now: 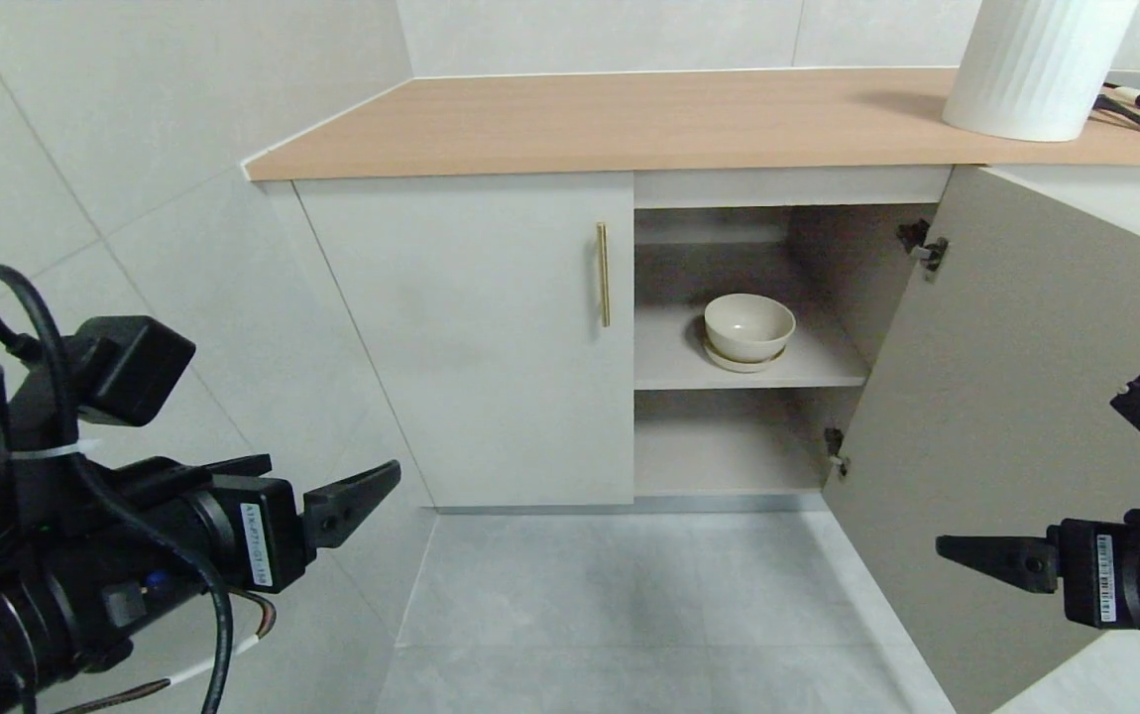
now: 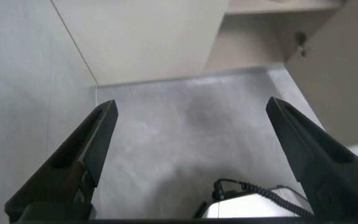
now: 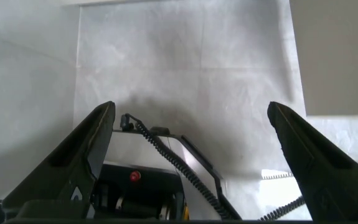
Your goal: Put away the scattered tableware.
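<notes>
Bowl: 1 cream bowl (image 1: 749,325) sat on a matching plate (image 1: 741,360), on the middle shelf (image 1: 828,372) of the cabinet's open right compartment.
Cabinet: the right door (image 1: 986,397) stood swung open; the left door (image 1: 481,337) was shut, with a slim gold handle (image 1: 603,274).
Left end effector (image 2: 191,106): its 2 fingers were spread wide and held nothing, low over the grey floor (image 1: 629,595), in front of the shut door.
Right end effector (image 3: 191,107): spread wide, empty, near the open door.
Table (image 1: 629,119): a white ribbed cylinder (image 1: 1031,64) stood toward its right end.
</notes>
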Robot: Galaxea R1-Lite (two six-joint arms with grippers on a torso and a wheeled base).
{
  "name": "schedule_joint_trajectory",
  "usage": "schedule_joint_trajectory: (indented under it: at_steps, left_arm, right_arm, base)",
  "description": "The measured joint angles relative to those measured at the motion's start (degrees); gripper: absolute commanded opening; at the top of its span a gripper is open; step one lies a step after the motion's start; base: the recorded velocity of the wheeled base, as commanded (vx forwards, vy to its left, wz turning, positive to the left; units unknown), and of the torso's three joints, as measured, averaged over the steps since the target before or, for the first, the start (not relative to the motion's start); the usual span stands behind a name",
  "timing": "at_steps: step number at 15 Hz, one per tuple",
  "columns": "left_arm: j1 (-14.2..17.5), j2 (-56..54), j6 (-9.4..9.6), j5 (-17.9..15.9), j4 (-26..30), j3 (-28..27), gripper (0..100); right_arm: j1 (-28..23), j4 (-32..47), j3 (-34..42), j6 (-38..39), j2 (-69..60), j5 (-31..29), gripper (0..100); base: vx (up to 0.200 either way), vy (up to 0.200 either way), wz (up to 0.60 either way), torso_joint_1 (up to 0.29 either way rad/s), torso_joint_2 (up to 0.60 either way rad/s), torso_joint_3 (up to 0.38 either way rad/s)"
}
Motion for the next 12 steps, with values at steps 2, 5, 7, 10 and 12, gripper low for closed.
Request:
schedule_joint_trajectory:
  at_steps: [2,5,7,10,12]
  left_arm:
    - [-0.01,-0.04,0.0,-0.11,-0.04,0.11,100]
    - [0.02,-0.04,0.15,-0.11,-0.02,0.4,100]
    - [0.02,-0.04,0.15,-0.11,0.0,0.52,100]
    - [0.02,-0.06,0.23,-0.04,-0.06,0.52,100]
    - [0.0,-0.06,0.26,0.0,-0.06,0.5,100]
  right_arm:
    - [0.02,0.0,0.0,0.02,-0.05,0.0,100]
    - [-0.01,-0.02,0.0,0.0,-0.02,-0.05,100]
    - [-0.04,-0.02,0.05,0.02,-0.02,-0.02,100]
    - [0.0,0.02,0.59,0.02,-0.35,-0.02,100]
    - [-0.01,0.13,0.88,0.0,-0.9,-0.07,100]
  base:
    - [0.0,0.0,0.0,0.0,0.0,0.0]
    - [0.0,0.0,0.0,0.0,0.0,0.0]
    - [0.0,0.0,0.0,0.0,0.0,0.0]
    - [0.0,0.0,0.0,0.0,0.0,0.0]
    - [0.0,0.0,0.0,0.0,0.0,0.0]
